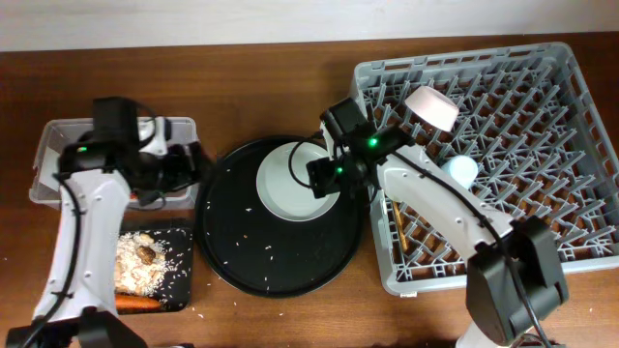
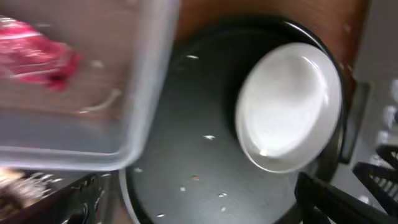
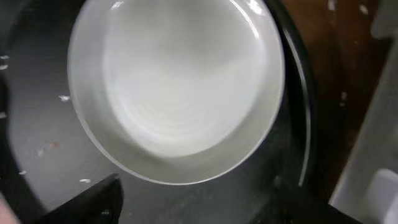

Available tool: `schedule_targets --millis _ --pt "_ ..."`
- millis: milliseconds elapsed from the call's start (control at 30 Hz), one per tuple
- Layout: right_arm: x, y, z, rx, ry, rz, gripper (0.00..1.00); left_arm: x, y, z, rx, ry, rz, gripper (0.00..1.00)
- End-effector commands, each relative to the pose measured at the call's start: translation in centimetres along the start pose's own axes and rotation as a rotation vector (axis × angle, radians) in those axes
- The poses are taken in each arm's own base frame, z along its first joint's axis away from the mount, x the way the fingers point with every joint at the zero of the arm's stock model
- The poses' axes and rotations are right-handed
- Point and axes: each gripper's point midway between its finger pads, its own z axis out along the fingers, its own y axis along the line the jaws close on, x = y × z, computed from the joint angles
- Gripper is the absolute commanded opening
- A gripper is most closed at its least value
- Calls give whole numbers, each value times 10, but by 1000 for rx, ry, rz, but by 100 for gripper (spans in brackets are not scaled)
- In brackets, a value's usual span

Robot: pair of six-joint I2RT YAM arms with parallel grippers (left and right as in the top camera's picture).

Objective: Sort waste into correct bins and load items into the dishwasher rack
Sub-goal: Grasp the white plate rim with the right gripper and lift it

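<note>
The pale grey-green plate lies on the large round black tray; it also shows in the left wrist view and fills the right wrist view. My right gripper is open and empty over the plate's right rim, its fingers either side of the near rim. My left gripper is open and empty between the clear tub and the round tray. The red wrapper lies in the tub. Rice leftovers and the carrot lie on the flat black tray.
The grey dishwasher rack fills the right side. A cream-white vessel, cup or bowl I cannot tell, and the light-blue cup sit in it. Chopsticks lie at its left side. Loose rice grains dot the round tray.
</note>
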Motion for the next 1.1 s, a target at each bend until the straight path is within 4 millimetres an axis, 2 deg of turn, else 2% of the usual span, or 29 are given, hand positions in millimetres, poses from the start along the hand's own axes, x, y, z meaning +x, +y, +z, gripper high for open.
schedule_targets --millis 0,100,133,433,533,633,767,800,833,933,1000,1033,1067 --pt "1 -21 17 120 3 89 70 -8 12 -11 -10 -36 -20 99" --pt "5 -15 41 120 30 71 54 -8 12 -11 -10 -36 -19 99" --pt "5 -20 47 147 28 93 51 -8 12 -11 -10 -36 -19 99" --pt "6 -37 80 225 28 164 50 -8 12 -11 -10 -36 -19 99" --pt "13 -36 89 230 53 159 41 -8 12 -11 -10 -36 -19 99" --pt "13 -31 90 225 49 149 24 -8 12 -11 -10 -36 -19 99" --pt "19 -24 91 181 84 154 19 -8 12 -11 -10 -36 -19 99" --pt "19 -23 91 179 85 154 8 -8 12 -11 -10 -36 -20 99" --pt "19 -24 91 179 85 154 5 -8 12 -11 -10 -36 -19 99" --pt "19 -24 91 179 85 154 4 -8 12 -11 -10 -36 -19 99" --pt "4 -17 80 166 56 151 4 -8 12 -11 -10 -36 -19 99" --pt "-9 -10 65 153 25 145 4 -8 12 -11 -10 -36 -19 99" --pt "-25 -2 41 138 -7 125 4 -8 12 -11 -10 -36 -19 99"
